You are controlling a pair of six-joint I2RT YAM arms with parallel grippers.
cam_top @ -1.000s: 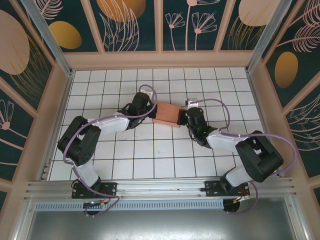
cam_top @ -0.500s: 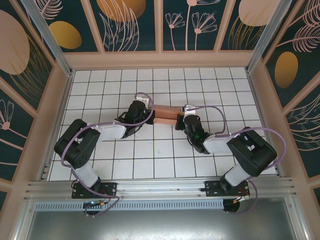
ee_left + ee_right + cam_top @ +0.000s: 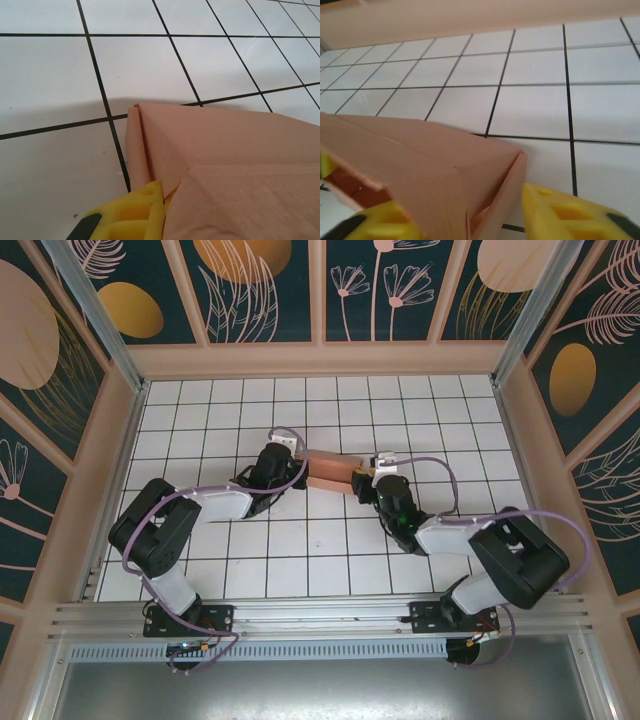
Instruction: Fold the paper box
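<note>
Looked at the table: white square tiles, thin black grid lines, faintly glossy in the close wrist views. Bordered by a pale tan rim at the far and side edges, and by a metal rail along the near edge. Found one paper box of salmon-pink card near the middle, slightly toward the far side, long axis roughly left to right. Up close: folded corner low over a grid line, soft shadow on the tile behind. Cannot tell whether flat on the tiles or slightly raised.
</note>
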